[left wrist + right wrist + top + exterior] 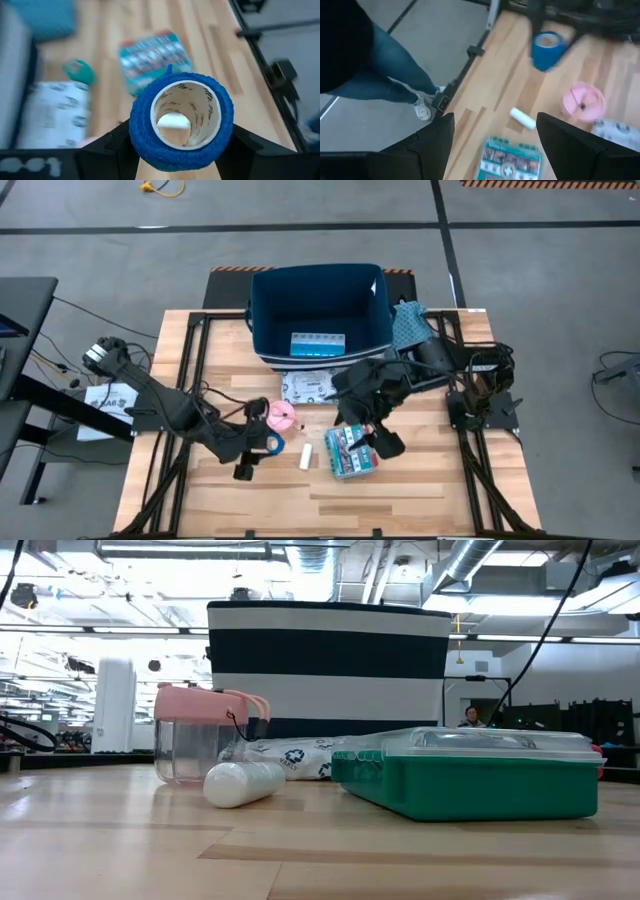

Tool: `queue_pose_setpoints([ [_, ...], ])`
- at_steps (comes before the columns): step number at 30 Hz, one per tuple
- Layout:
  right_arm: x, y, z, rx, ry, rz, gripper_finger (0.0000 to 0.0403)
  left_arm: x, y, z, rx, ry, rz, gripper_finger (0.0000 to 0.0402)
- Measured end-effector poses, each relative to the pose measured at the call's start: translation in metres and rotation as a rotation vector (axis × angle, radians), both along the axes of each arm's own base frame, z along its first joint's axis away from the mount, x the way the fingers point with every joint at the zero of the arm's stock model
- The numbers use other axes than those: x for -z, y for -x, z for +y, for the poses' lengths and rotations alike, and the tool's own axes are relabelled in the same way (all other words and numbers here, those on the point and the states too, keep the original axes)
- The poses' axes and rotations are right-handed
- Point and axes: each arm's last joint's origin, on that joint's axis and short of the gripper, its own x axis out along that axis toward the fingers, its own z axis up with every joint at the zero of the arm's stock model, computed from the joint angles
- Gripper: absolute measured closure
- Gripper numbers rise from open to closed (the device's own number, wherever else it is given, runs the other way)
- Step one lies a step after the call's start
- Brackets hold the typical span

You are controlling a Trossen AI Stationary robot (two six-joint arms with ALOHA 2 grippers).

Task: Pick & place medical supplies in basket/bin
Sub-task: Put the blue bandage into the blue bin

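Left gripper (181,150): I see it pinching the blue roll (181,120) between both fingers, roll's open core facing the wrist camera, lifted off the table (420,480).
Blue roll position: near the front left, just beside the pink cup (283,416) and the white stick (307,457).
Right gripper (495,145): I read the fingers as spread, nothing between them, hovering over the green case (350,452).
Bin (318,310): far centre, pill organizer (317,345) inside.
Packet (308,388): flat, just in front of bin.
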Motion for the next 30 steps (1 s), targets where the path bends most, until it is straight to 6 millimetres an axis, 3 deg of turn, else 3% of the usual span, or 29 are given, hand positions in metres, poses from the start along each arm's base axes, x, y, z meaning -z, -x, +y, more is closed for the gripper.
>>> queue_pose_setpoints([
  [4, 0.002, -0.002, 0.006, -0.022, 0.019, -0.024, 0.0127, -0.039, 0.003, 0.014, -0.116, -0.028, -0.102, 0.0209],
  [10, 0.018, -0.017, -0.003, 0.031, 0.044, -0.028, 0.0127, -0.086, 0.016, 0.043, -0.238, 0.024, -0.26, 0.0209],
  [13, 0.022, -0.027, -0.017, 0.131, 0.011, -0.029, 0.0127, -0.098, 0.025, 0.057, -0.267, 0.025, -0.306, 0.0209],
  [17, 0.026, -0.032, -0.038, 0.4, 0.1, -0.091, 0.0127, -0.107, 0.034, 0.074, -0.308, 0.015, -0.349, 0.0209],
  [21, 0.024, -0.009, -0.05, 0.64, 0.187, -0.205, 0.0127, -0.112, 0.038, 0.085, -0.337, -0.001, -0.367, 0.0209],
  [23, 0.026, 0.012, -0.053, 0.719, 0.19, -0.272, 0.0127, -0.113, 0.037, 0.088, -0.33, -0.003, -0.373, 0.0209],
  [30, 0.064, 0.087, -0.076, 0.86, -0.067, -0.498, 0.0127, -0.117, 0.025, 0.103, -0.264, -0.012, -0.407, 0.0209],
])
